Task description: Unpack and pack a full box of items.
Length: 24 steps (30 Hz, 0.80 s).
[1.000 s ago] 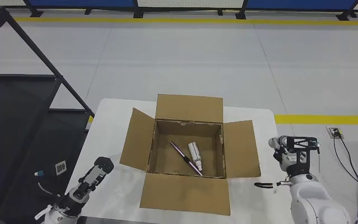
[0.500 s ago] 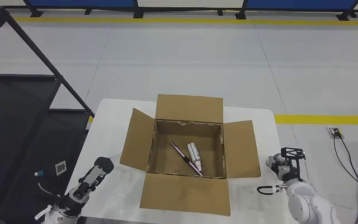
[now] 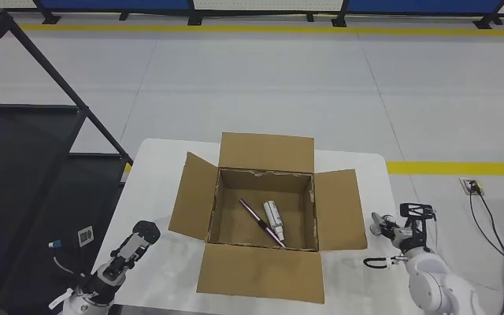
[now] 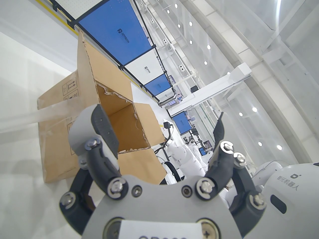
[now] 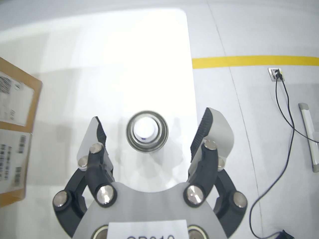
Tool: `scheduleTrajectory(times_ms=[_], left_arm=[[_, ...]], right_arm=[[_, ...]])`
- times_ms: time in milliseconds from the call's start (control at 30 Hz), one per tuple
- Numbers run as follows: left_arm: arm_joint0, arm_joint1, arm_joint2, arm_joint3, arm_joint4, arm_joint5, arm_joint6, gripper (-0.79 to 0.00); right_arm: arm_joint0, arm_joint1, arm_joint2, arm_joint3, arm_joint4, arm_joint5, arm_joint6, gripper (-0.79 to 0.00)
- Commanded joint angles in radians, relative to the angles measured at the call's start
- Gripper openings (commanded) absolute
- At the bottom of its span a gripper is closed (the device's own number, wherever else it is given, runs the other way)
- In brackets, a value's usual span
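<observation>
right end effector [image 5: 152, 117] gapes over a can [image 5: 147, 135] in its wrist view.

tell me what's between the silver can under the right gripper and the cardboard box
Nothing: in the right wrist view only bare white table separates the silver can from the cardboard box flap.

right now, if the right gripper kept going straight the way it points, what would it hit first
Most likely the top of the small upright silver can with a white centre, standing on the white table in line between the fingers of the open right gripper. Depth is unclear.
</observation>
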Motion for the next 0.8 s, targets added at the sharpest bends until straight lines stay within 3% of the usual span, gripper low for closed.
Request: scheduleTrajectory(times_ms=[0,167,233,333,433,567,767], left_arm=[[0.0,0.0,0.0,0.0,0.0,0.0,0.0,0.0],[0.0,0.0,0.0,0.0,0.0,0.0,0.0,0.0],[0.0,0.0,0.0,-0.002,-0.001,0.011,0.018,0.0],[0.006,0.001,-0.013,0.0,-0.019,0.004,0.041,0.0],[0.01,0.003,-0.035,0.003,-0.05,0.001,0.064,0.0],[0.015,0.005,-0.066,0.001,-0.099,-0.007,0.086,0.0],[0.016,0.009,-0.105,0.008,-0.143,-0.002,0.098,0.0]], right_arm=[[-0.064,-0.003,0.013,-0.142,-0.019,0.05,-0.076,0.0],[-0.161,-0.002,-0.006,-0.452,-0.096,-0.025,-0.096,0.0],[-0.131,0.001,-0.041,-0.515,-0.128,-0.071,-0.016,0.0],[-0.005,0.001,-0.143,-0.517,-0.148,-0.132,0.145,0.0],[0.189,-0.009,-0.284,-0.419,-0.104,-0.195,0.326,0.0],[0.476,-0.04,-0.469,-0.173,0.027,-0.232,0.51,0.0],[0.757,-0.111,-0.712,0.206,0.195,-0.24,0.624,0.0]])
